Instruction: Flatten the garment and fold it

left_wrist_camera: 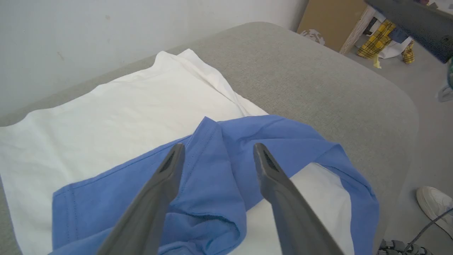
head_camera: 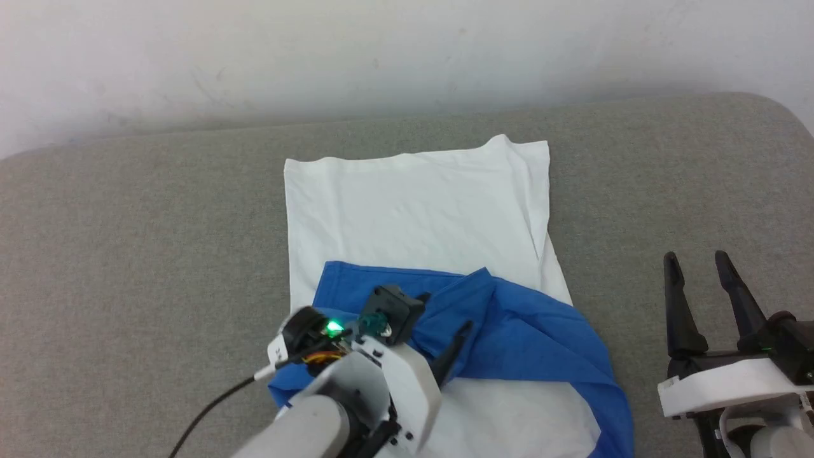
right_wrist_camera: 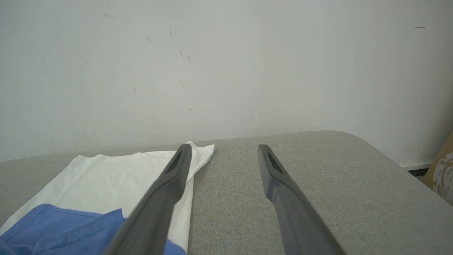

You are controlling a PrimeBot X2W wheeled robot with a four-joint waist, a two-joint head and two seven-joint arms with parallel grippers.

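The garment (head_camera: 413,210) lies on a grey cushioned surface (head_camera: 127,254). Its white body is spread fairly flat toward the wall, and its blue sleeves (head_camera: 509,331) are laid across the near end in a loose, rumpled overlap. It looks light, thin and limp, so it would likely sag from any single pinch and drag its lower layers along. The safest holds seem to be the two hem corners at the far end, or a sleeve edge where the stitched seam gives the fingers something firmer. The right far corner is creased over itself and may need smoothing first. The left gripper (left_wrist_camera: 218,148) hangs just above the crossed sleeves with its fingers spread wide and nothing between them. The right gripper (head_camera: 696,257) is equally wide and empty, over bare cushion just beside the shirt's right edge. The left arm covers the neckline area in the head view, the near edge runs off the bottom of that view, and how many layers lie beneath the sleeves is unclear.
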